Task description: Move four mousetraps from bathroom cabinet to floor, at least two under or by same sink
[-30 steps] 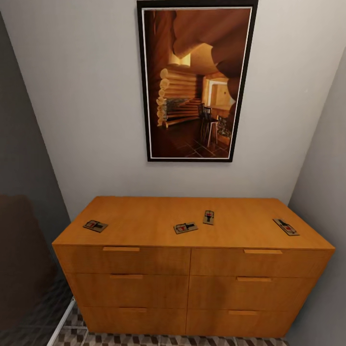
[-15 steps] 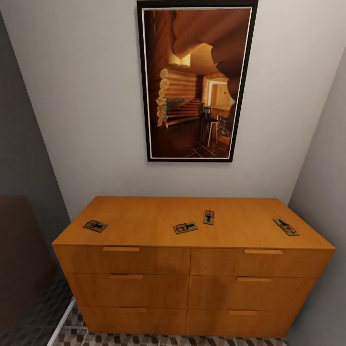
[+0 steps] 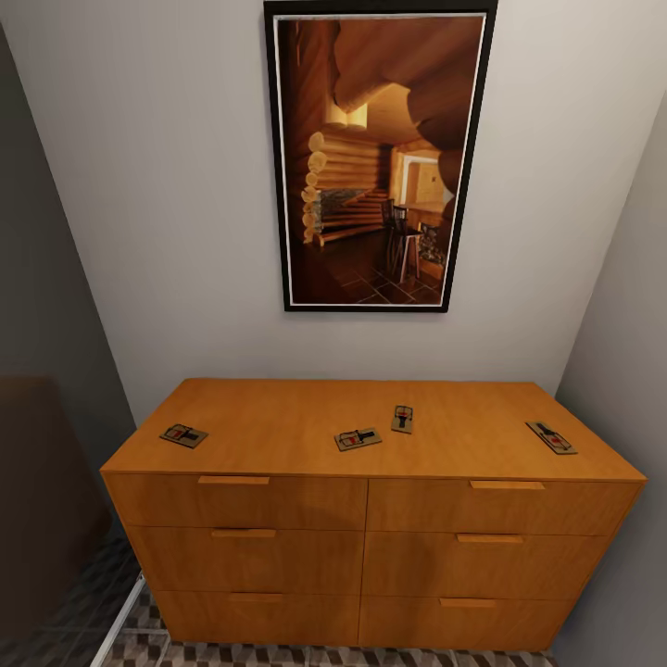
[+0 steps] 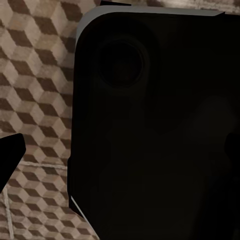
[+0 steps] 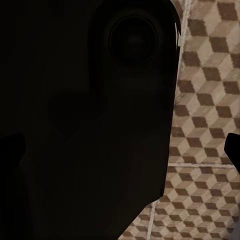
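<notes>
Four mousetraps lie on top of the orange-brown cabinet (image 3: pixel 371 523) in the head view: one near the left end (image 3: pixel 183 434), two close together in the middle (image 3: pixel 358 438) (image 3: pixel 402 419), and one near the right end (image 3: pixel 551 437). All drawers are closed. The cube-patterned bathroom floor (image 3: pixel 324 656) shows below the cabinet. In the left wrist view my left gripper (image 4: pixel 120 150) hangs over the floor tiles (image 4: pixel 35 75) with its dark fingertips (image 4: pixel 10 155) far apart and nothing between them. My right gripper (image 5: pixel 120 150) looks the same over the tiles (image 5: pixel 205 100), fingertips (image 5: pixel 233 150) spread.
A large framed picture (image 3: pixel 375 157) hangs on the wall above the cabinet. A grey wall closes in on the right, and a dark brown shape (image 3: pixel 37 500) stands at the left with a white strip (image 3: pixel 120 622) at its foot. A dark robot body (image 4: pixel 160 125) blocks much of both wrist views.
</notes>
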Robot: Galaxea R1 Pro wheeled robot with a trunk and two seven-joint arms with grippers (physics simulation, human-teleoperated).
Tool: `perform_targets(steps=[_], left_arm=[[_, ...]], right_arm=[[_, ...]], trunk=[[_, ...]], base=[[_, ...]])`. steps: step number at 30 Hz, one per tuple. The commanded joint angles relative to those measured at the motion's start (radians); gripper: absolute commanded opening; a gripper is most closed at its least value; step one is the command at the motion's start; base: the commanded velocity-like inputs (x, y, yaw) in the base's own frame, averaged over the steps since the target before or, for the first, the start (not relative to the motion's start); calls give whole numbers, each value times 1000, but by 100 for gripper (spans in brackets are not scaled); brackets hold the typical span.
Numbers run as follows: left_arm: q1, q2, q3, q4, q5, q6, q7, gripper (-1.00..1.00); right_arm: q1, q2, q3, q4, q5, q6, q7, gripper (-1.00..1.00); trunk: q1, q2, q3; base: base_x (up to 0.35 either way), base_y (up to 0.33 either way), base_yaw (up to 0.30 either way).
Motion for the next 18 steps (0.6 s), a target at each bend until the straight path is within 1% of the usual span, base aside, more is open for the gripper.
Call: perform_targets(steps=[1,18], left_arm=[[0,0,0,0,10,-2,1,100],[0,-1,-1,0,10,-2,2,100]], right_arm=[[0,0,0,0,1,-1,0,100],[0,-1,0,0,1,-1,0,100]], trunk=[[0,0,-1],[0,0,-1]], base=[[0,0,0],[0,0,0]])
